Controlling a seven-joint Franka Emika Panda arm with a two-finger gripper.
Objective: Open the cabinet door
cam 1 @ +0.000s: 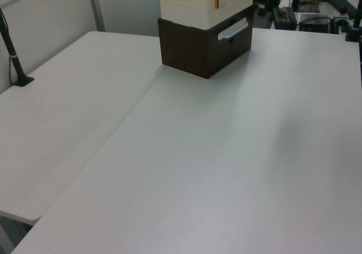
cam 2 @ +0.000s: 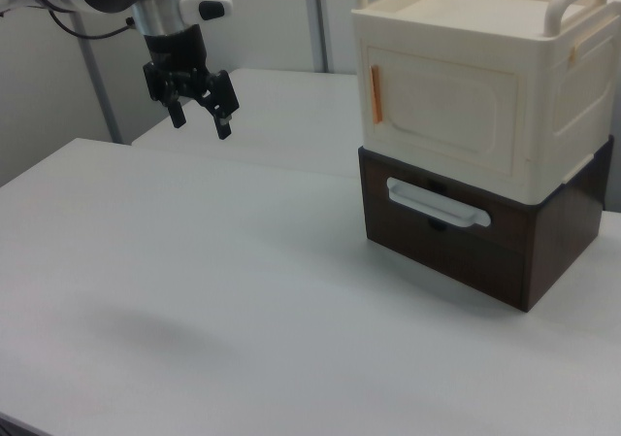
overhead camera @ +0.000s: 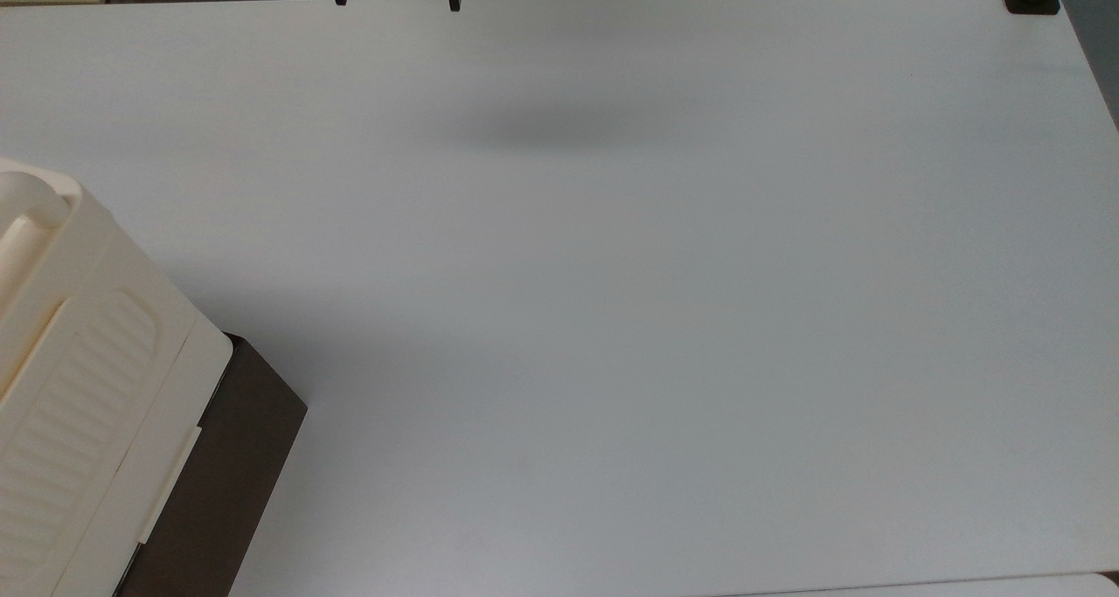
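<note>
right view: one cabinet (cam 2: pixel 485 154), one closed cabinet door (cam 2: pixel 444 106), one spread gripper (cam 2: pixel 201 118).

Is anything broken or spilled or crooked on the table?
No, nothing stands out. The cabinet stands upright on the table, its cabinet door is shut flat, and the gripper hangs in the air, away from it, jaws open and holding nothing.

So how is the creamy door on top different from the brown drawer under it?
The cabinet door is cream, while the brown drawer is dark brown. The door has a thin orange strip standing upright by its edge on the right view's left; the drawer has a pale handle lying sideways. The door sits above, the drawer below. Both face the same way, both look shut, and the gripper hangs in the air, touching neither.
</note>
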